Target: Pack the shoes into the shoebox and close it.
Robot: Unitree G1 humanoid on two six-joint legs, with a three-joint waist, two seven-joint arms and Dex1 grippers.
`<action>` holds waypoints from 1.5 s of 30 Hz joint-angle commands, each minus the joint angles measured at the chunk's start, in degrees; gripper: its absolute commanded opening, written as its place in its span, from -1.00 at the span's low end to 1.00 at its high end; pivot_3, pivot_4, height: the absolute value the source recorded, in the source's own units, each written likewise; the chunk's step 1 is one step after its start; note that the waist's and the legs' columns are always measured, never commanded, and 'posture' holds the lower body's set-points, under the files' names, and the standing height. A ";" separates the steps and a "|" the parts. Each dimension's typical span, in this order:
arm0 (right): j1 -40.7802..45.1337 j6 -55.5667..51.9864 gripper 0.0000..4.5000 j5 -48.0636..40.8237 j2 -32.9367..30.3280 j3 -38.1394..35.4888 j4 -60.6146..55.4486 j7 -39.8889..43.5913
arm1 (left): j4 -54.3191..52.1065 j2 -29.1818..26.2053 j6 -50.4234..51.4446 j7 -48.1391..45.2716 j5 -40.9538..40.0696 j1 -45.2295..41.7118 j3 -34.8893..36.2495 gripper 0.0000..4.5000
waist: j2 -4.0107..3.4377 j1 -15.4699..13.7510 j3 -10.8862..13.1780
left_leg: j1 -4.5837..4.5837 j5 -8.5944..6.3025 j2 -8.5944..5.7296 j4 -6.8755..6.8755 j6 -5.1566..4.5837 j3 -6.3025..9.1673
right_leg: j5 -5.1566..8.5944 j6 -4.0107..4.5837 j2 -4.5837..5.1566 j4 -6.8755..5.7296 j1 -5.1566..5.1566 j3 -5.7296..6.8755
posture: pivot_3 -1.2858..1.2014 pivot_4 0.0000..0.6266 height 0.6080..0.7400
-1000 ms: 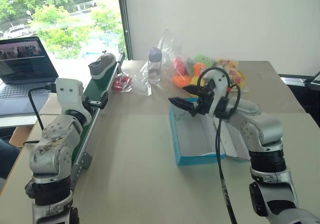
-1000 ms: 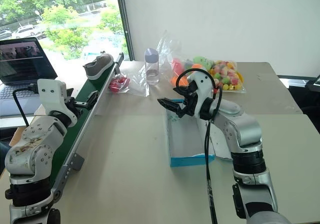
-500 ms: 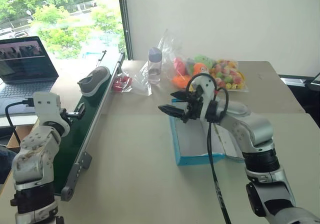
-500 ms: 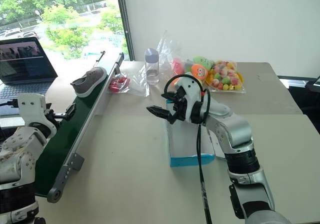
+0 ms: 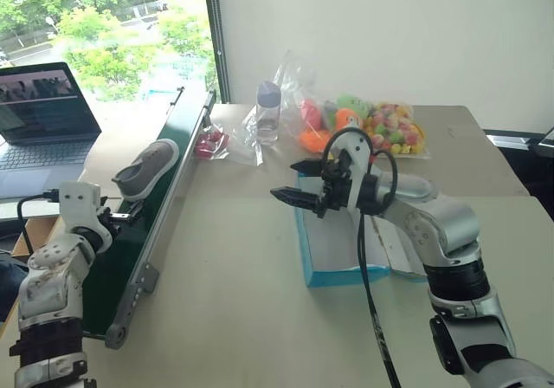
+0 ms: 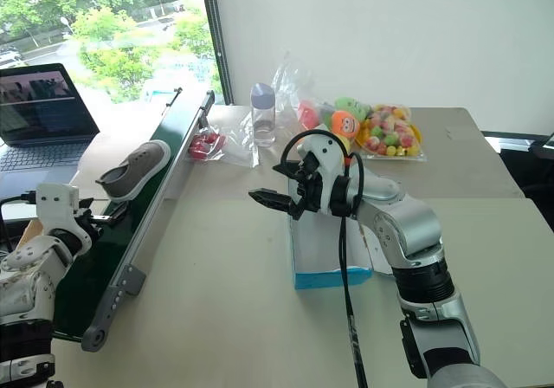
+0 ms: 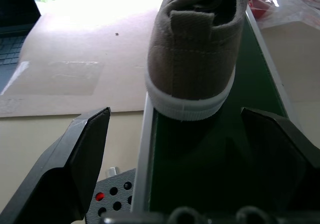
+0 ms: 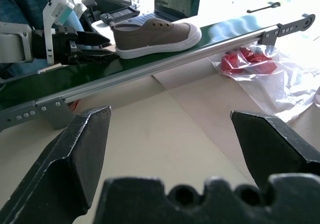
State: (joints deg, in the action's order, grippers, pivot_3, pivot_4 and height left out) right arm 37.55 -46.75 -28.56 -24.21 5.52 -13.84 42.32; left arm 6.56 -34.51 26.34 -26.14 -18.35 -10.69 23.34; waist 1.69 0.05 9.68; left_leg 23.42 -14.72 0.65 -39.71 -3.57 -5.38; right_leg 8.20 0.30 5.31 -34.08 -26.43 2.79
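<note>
Bare table point(image 5: 225, 267) left of the shoebox point(image 5: 342, 258) (conveyor point(image 5: 151, 206) bounds it).

- The shoe point(image 7: 195, 49) is grey woven canvas with visible stitching, metal eyelets and a smooth, paler rubber sole rim.
- The conveyor belt point(image 8: 165, 46) has a dark green, slightly glossy surface, framed by brushed silver metal rails point(image 8: 165, 64) with punched holes.
- The shoebox point(image 5: 342, 249) is matt turquoise cardboard, white inside.
- The table point(image 5: 234, 319) is a matt, beige board, lightly scuffed.
- The bags point(image 5: 363, 124) are clear, crinkled glossy plastic over soft plush toys.
- The bottle point(image 5: 267, 111) is transparent plastic.
- The right gripper point(image 5: 299, 183) and left gripper point(image 7: 185, 149) have matt black plastic fingers; the arms are satin silver.
</note>
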 commanded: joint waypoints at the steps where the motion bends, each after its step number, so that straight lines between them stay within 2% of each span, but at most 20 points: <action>1: 0.97 -0.10 1.00 -1.40 -0.59 -2.13 -2.43 -0.48 | 0.29 -0.80 -1.14 -2.31 -0.69 0.98 0.18 0.98 | 0.00 0.03 0.00 | 0.01 0.00 0.00 0.00 0.00 0.00 | 0.00 0.00 0.00 0.00 -0.02 0.00 | 0.03 -0.52 1.00; 3: 0.78 0.10 1.00 -1.26 -0.77 -2.19 -2.50 -0.53 | 0.93 -0.82 -0.71 -2.30 -0.53 1.10 0.38 0.98 | 0.00 -0.06 0.00 | -0.02 0.00 0.02 0.00 0.01 0.00 | 0.00 0.01 0.02 -0.02 -0.01 0.01 | 0.03 -0.52 1.00; 6: 0.58 1.01 1.00 -0.34 -1.23 -2.01 -1.89 -0.47 | 2.11 -0.83 -0.35 -2.37 -0.39 1.10 0.68 0.63 | -0.01 -0.26 -0.01 | -0.08 0.02 0.04 0.00 0.06 0.04 | 0.00 0.02 0.01 -0.02 0.05 0.07 | 0.03 -0.52 1.00; 8: 0.51 1.54 1.00 0.14 -1.53 -1.92 -1.48 -0.35 | 1.99 -0.62 -0.61 -2.08 -0.30 1.06 0.80 0.31 | -0.01 -0.34 -0.01 | -0.09 0.02 0.03 0.00 0.06 0.02 | -0.01 0.02 0.01 -0.02 0.06 0.10 | 0.03 -0.52 1.00; 10: 0.48 1.90 1.00 0.35 -1.73 -1.77 -1.21 -0.25 | 1.50 -0.36 -0.81 -1.69 -0.22 0.73 0.69 0.14 | -0.01 -0.41 -0.01 | -0.10 0.02 0.03 0.00 0.06 0.02 | -0.01 0.02 0.01 -0.02 0.06 0.10 | 0.03 -0.52 1.00; 14: -0.02 3.10 1.00 1.02 -1.84 -1.26 -0.54 0.21 | -1.90 0.68 -0.65 0.26 -1.01 -0.94 1.19 0.12 | -0.01 -0.66 -0.01 | -0.10 0.03 0.06 0.00 0.07 0.04 | -0.01 0.03 -0.01 -0.03 0.06 0.14 | 0.03 -0.52 1.00; 18: 0.42 3.03 1.00 0.10 -1.04 -2.39 0.07 -0.13 | -10.42 1.47 0.67 1.00 -2.95 -3.40 -0.21 0.12 | 0.03 -0.74 0.01 | 0.03 0.03 0.05 -0.02 0.06 0.06 | -0.02 0.02 -0.03 0.01 0.02 0.18 | 0.03 -0.52 1.00; 23: 5.03 -5.37 1.00 -9.40 5.40 -12.82 4.32 -7.98 | -23.54 5.37 7.29 2.77 -7.38 -8.25 -5.94 0.12 | 0.05 -0.73 0.02 | 0.34 0.04 -0.03 -0.08 0.05 0.14 | -0.08 0.05 -0.01 0.02 -0.10 0.28 | 0.03 -0.52 1.00; 27: 9.54 -10.79 1.00 -18.26 11.01 -23.01 8.53 -17.48 | -27.89 10.19 11.83 6.58 -9.29 -14.59 -10.79 0.12 | 0.05 -0.61 0.02 | 0.29 0.25 -0.02 -0.06 -0.31 0.10 | -0.09 0.05 -0.08 0.01 -0.06 0.21 | 0.03 -0.52 1.00; 30: 11.28 -12.97 1.00 -22.28 13.48 -27.38 9.55 -23.40 | -29.87 15.24 14.42 9.73 -10.33 -17.64 -14.40 0.12 | 0.05 -0.44 0.02 | 0.28 0.33 0.03 -0.03 -0.40 0.12 | -0.10 0.06 -0.23 0.00 -0.07 0.24 | 0.03 -0.52 1.00; 34: 10.25 -15.01 1.00 -23.05 13.65 -26.50 7.78 -26.43 | -33.56 21.07 17.48 12.24 -11.38 -17.51 -19.61 0.12 | 0.04 -0.37 0.02 | 0.29 0.33 0.02 -0.02 -0.44 0.11 | -0.09 0.05 -0.30 0.00 -0.03 0.20 | 0.03 -0.52 1.00; 42: 9.80 -14.69 1.00 -24.63 14.45 -26.90 7.14 -30.75 | -33.71 24.66 19.14 13.17 -11.62 -17.72 -23.88 0.12 | 0.04 0.14 0.02 | 0.20 0.36 0.02 -0.06 -0.45 0.10 | -0.07 0.00 -0.49 -0.02 0.03 0.04 | 0.03 -0.52 1.00; 45: 9.96 -13.93 0.71 -24.64 14.27 -27.26 7.65 -31.16 | -34.06 24.78 19.36 13.03 -11.49 -17.54 -24.65 0.12 | 0.04 0.30 0.02 | 0.12 0.35 0.02 -0.06 -0.46 0.09 | -0.06 -0.02 -0.53 0.00 0.08 0.00 | 0.03 -0.52 1.00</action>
State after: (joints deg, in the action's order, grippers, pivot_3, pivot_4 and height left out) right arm 46.88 -61.96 -51.24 -9.79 -20.96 -4.43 11.27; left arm -24.42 -10.08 46.47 -12.70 -29.34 -27.38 -0.76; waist 1.74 0.35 9.70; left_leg 23.55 -14.36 0.67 -39.77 -4.02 -5.28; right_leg 8.14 0.28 4.77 -34.07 -26.35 2.79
